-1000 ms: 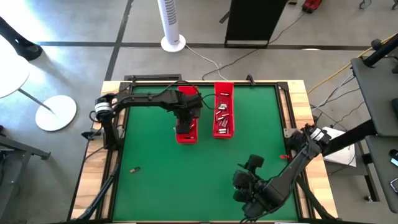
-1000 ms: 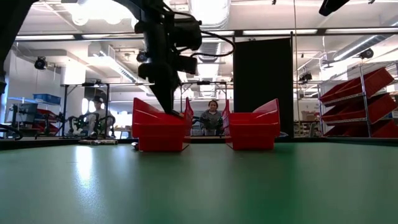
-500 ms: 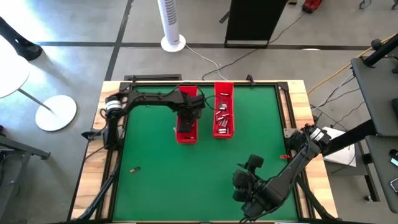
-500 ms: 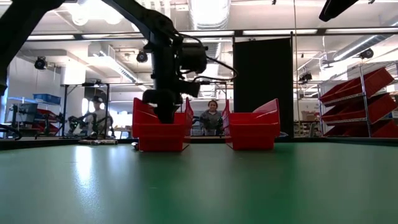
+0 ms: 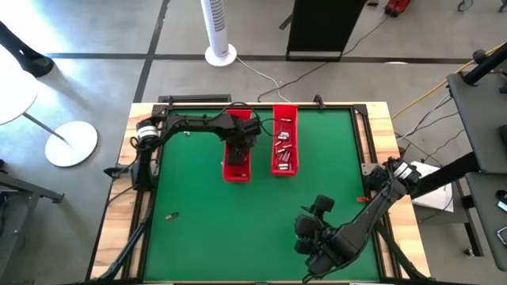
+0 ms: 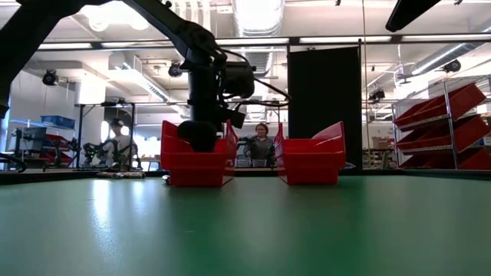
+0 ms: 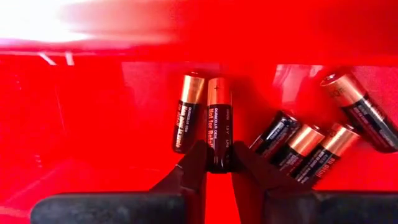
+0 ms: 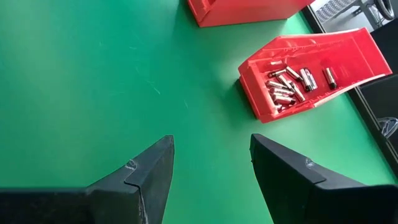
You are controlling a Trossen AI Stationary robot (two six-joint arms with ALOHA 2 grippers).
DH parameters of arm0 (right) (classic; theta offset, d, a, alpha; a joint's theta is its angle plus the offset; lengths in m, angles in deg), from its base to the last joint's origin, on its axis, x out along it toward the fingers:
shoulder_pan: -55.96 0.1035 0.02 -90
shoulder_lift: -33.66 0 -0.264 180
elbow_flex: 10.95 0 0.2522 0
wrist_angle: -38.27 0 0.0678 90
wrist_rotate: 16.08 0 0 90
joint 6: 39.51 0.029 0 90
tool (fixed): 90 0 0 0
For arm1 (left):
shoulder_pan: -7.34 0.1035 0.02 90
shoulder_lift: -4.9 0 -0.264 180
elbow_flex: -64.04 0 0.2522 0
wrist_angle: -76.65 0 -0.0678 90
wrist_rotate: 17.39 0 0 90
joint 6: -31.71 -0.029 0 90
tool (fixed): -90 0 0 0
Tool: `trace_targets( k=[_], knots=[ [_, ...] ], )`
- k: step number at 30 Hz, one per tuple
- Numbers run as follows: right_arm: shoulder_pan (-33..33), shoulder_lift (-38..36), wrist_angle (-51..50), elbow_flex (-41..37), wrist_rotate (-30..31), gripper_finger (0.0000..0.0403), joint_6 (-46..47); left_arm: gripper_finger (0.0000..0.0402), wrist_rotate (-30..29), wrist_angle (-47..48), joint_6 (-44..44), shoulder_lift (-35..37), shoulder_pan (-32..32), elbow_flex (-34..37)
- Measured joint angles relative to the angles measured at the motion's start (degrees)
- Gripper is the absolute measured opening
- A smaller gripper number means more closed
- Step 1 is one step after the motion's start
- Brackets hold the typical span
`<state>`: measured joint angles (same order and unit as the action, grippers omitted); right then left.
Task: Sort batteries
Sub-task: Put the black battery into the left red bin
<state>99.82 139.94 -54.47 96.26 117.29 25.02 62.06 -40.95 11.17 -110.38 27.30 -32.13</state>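
Two long red trays stand at the far middle of the green table. The left tray [image 5: 236,169] holds several black-and-copper batteries [image 7: 301,144]. The right tray [image 5: 284,147] holds several silvery batteries [image 8: 287,79]. My left gripper [image 5: 238,149] reaches down inside the left tray [image 6: 196,165] and is shut on one black-and-copper battery [image 7: 219,118]. That battery lies beside another [image 7: 188,112] of its kind. My right gripper [image 8: 211,155] hovers open over bare table near the front right [image 5: 307,236]. My left gripper pinches the battery's black end [image 7: 218,157] between its two fingertips [image 7: 194,163]. It comes from above, pointing steeply down, with the fingers across the battery. The battery lies level low in the tray. Whether it rests on the tray's floor I cannot tell.
One loose battery [image 5: 170,214] lies on the table near the front left. The table's dark frame [image 5: 364,134] runs along its edges. Open green surface [image 5: 261,214] spreads between the trays and my right arm. People sit in the room beyond the far edge [image 6: 262,144].
My left gripper has sunk from above the left tray's rim down into the tray and tipped a little steeper. It has kept the black-and-copper battery between its fingers.
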Motion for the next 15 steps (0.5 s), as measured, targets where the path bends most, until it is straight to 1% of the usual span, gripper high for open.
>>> trace_targets(
  k=[10, 13, 15],
  knots=[
    [0.0, 0.0, 0.3, 0.0, 0.1, 0.0206, -0.1, 0.0040, 0.0, -1.3, 0.0, 0.0, 0.4, 0.0],
    [0.0, 0.0, 0.3, 0.0, 0.1, 0.0206, 0.0, 0.0056, 0.0, -1.6, 0.2, 0.0, 0.4, 0.0],
    [0.0, 0.0, 0.4, 0.0, 0.1, 0.0206, 0.0, 0.0072, 1.1, -1.6, 0.2, 0.0, 0.4, 0.0]
  ],
)
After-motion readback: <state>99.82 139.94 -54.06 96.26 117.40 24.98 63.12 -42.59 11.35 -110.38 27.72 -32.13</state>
